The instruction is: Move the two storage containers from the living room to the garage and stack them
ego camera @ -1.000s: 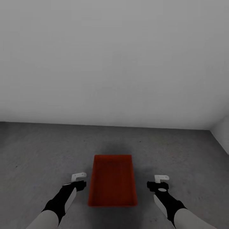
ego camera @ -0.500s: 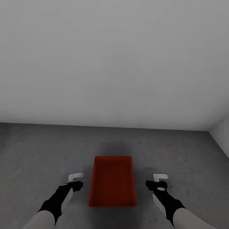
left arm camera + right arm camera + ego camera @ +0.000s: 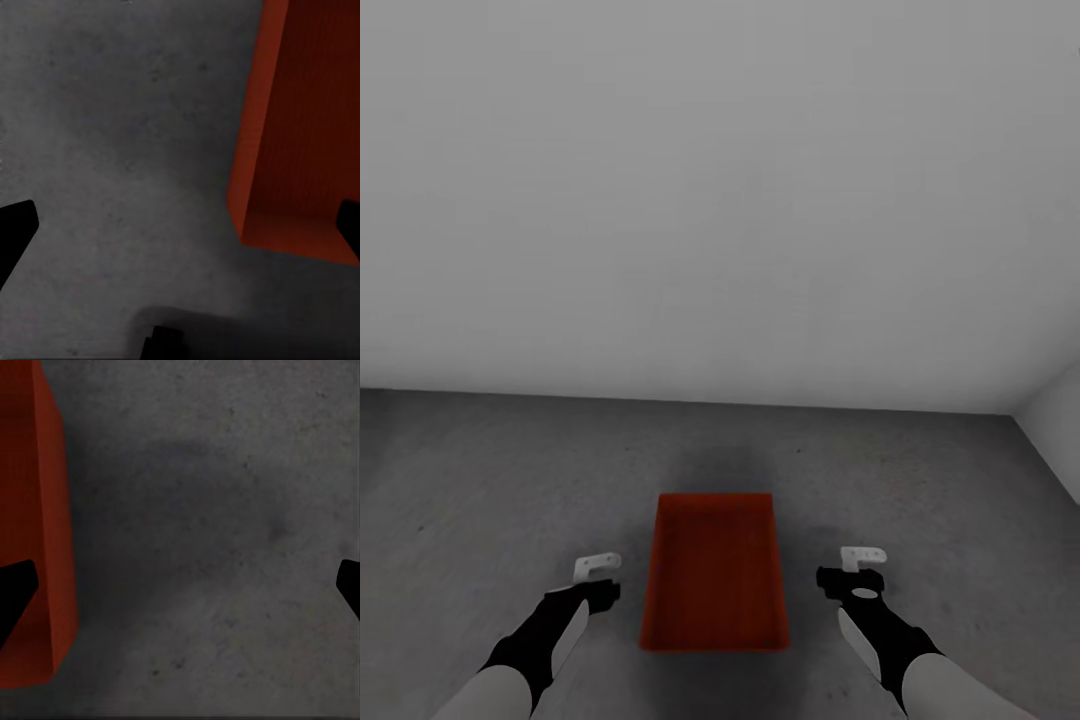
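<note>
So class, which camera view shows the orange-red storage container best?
The head view: the whole storage container sits on the concrete floor, open top visible. The left wrist view shows one outer wall and an end; the right wrist view shows an outer wall, an end and part of the inside.

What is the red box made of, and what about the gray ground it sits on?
The red box looks like matte plastic: plain, even orange-red walls with no shine or grain, though painted metal is possible. The ground looks like rough concrete: dull dark gray, mottled with darker patches and tiny specks.
</note>
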Controlling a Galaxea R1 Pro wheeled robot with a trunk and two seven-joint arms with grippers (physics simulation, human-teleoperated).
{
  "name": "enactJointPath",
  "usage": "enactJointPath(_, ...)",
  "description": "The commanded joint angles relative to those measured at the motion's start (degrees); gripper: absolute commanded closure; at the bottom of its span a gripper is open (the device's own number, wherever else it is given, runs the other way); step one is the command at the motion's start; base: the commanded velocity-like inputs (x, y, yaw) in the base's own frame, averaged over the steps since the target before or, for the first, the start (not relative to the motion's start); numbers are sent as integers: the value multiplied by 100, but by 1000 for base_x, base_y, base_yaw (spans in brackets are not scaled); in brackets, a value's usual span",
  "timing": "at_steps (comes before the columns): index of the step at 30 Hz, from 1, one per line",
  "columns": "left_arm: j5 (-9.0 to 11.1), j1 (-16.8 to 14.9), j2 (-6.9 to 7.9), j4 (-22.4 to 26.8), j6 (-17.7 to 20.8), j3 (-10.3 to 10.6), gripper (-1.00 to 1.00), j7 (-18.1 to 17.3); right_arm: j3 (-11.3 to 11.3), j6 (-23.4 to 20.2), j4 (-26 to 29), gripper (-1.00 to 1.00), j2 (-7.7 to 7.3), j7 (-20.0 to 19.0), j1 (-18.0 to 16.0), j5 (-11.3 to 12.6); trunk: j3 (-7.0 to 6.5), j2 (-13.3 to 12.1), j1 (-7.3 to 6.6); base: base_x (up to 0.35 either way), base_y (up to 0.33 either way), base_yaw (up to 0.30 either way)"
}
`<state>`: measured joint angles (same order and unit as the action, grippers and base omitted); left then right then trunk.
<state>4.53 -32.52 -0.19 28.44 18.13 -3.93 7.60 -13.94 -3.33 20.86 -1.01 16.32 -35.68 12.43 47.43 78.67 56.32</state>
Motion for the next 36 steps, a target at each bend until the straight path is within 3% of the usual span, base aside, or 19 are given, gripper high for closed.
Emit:
enactJointPath(1,48,0,-3,8,14,-6,-100,22,-47,-41,14,-100,-6,38,-1,48,-15,-39,-23,0,0,0)
enactJointPath(36,49,0,-48,-40,-424,-30,-100,35,-74,-53,14,-100,14,46,-1,34,-643,-1443,-791,0,0,0)
